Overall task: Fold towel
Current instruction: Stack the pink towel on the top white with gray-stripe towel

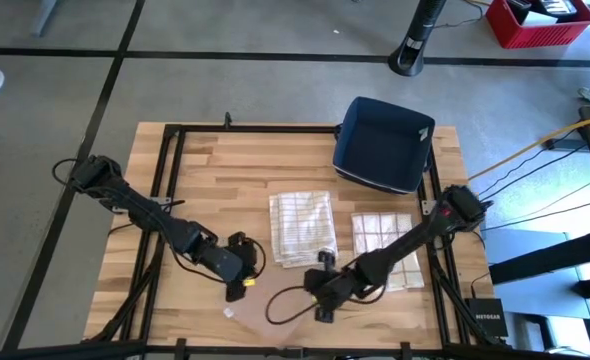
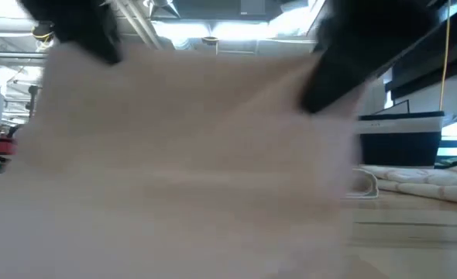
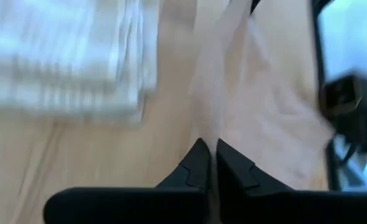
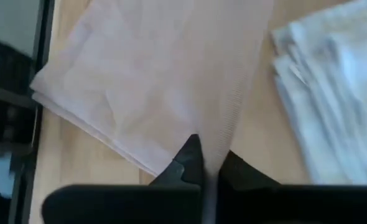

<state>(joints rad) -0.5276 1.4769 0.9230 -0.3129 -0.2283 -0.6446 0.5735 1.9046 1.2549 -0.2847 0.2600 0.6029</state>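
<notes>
A thin beige towel (image 2: 190,155) hangs between my two grippers near the table's front edge and fills most of the low view. In the high view it is a pale sheet (image 1: 275,305), hard to tell from the wood. My left gripper (image 3: 209,163) is shut on one end of it, and my right gripper (image 4: 207,167) is shut on the other. From above, the left gripper (image 1: 242,284) is at the front centre-left and the right gripper (image 1: 321,306) at the front centre. My left gripper pinches the beige towel's edge (image 3: 212,134) between its two fingers, slanting down from the table's left. The cloth runs away from the fingers in soft creases. One layer or several, I cannot tell. My right gripper pinches the towel's edge (image 4: 216,146) between its two fingers, slanting down from the table's right. The cloth spreads out beyond the fingers with slack wrinkles, and it hangs below the gripper (image 2: 333,70) in the low view.
Two folded white checked towels lie side by side mid-table, one (image 1: 301,228) at the centre and one (image 1: 383,244) under my right arm. A dark blue bin (image 1: 383,143) stands at the far right. A black frame (image 1: 165,170) runs around the tabletop.
</notes>
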